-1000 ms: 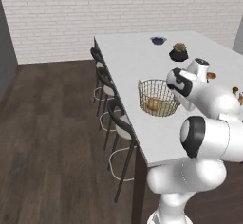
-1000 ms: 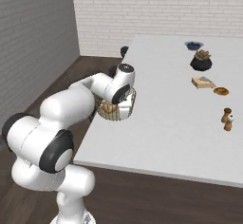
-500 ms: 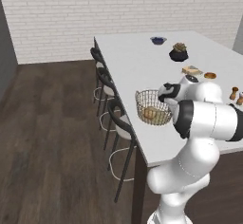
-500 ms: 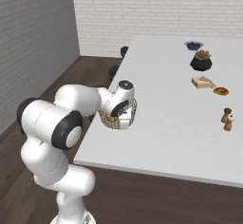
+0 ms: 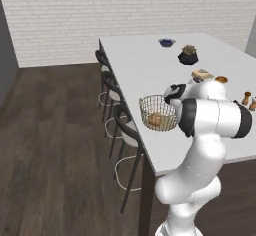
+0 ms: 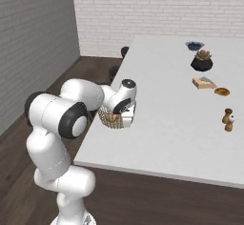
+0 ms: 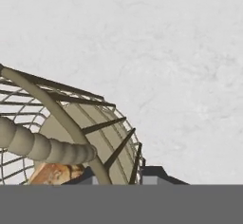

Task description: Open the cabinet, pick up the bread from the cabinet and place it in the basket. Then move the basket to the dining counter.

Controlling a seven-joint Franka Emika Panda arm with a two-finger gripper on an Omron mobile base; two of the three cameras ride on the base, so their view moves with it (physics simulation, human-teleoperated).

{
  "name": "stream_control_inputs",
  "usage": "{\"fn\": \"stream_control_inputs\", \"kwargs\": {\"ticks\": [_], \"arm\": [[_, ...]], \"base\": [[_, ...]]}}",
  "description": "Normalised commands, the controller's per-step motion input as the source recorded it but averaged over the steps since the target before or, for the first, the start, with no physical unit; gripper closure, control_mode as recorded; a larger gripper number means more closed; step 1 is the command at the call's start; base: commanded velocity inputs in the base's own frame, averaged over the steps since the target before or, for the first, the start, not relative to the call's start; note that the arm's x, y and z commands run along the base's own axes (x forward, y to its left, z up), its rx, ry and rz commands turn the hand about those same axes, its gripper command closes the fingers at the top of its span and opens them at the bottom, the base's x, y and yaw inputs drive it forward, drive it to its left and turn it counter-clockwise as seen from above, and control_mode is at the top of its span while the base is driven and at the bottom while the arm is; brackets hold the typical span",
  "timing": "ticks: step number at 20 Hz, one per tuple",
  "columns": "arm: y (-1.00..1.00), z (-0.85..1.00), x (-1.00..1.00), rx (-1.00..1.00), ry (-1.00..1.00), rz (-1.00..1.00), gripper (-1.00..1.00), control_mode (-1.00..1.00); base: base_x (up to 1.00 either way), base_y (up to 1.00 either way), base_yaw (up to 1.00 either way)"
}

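Left base view first: the basket point(image 5: 159, 113) is sitting at frame centre on the dining counter point(image 5: 150, 60), close to its near-left edge, and the bread point(image 5: 155, 120) is lying inside it as a golden lump. The gripper point(image 5: 172, 96) is pressing in at the basket's right rim, but whether the jaws are clamping the wire or parting, I cannot tell. Stools point(image 5: 123, 130) are lining the counter's left side.

Right base view: the basket point(image 6: 113, 118) is peeking out at centre-left, mostly covered by the wrist. Over at the right, a dark plant pot point(image 6: 201, 63) and two small brown shakers point(image 6: 228, 119) are standing well apart from it.

Hand view: the rim point(image 7: 52, 109) is sweeping across the lower left, the bread point(image 7: 54, 173) showing at the bottom beneath the mesh.
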Motion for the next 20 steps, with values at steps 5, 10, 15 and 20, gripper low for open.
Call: {"fn": "stream_control_inputs", "kwargs": {"ticks": [5,10,15,20], "arm": [[0.0,-0.03,0.06,0.0,0.0,0.0,1.0,-1.0],[0.0,0.0,0.0,0.0,0.0,0.0,-1.0,-1.0],[0.0,0.3,0.0,-0.03,-0.08,-0.01,-1.0,-1.0],[0.25,0.78,-0.31,-0.16,-0.05,0.0,-1.0,-1.0]], "base": [[0.0,0.0,0.0],[0.0,0.0,0.0],[0.0,0.0,0.0],[0.0,0.0,0.0]]}}
